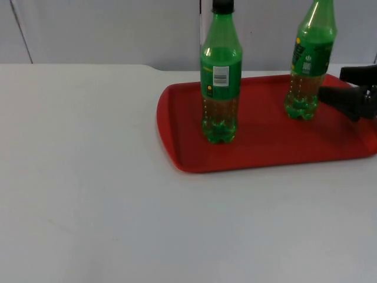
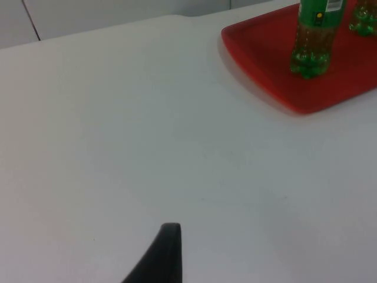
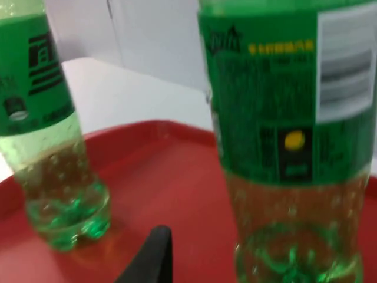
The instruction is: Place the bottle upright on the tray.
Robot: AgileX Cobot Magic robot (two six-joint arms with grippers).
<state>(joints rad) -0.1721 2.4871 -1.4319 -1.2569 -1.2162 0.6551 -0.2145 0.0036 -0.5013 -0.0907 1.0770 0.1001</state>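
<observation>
Watching the right gripper (image 1: 344, 88), I am seeing its fingers standing apart just beside the right bottle (image 1: 309, 59), which is standing upright on the red tray (image 1: 259, 150), apparently free of the fingers. I am judging the placement done, so the risk now is in backing off: a finger brushing the bottle's lower body could be tipping it, since it is tall on a narrow base. In the right wrist view that bottle (image 3: 294, 147) is looming very close, with the left bottle (image 3: 53, 135) well apart across bare tray. I am reading open room behind the gripper toward the tray's right end, so a straight pull away looks safest; sweeping sideways is risking the left bottle (image 1: 221, 76). The left gripper (image 2: 159, 259) is waiting over open white table (image 2: 118, 147), clear of the tray's edge (image 2: 259, 88); I cannot tell how its fingers stand.
</observation>
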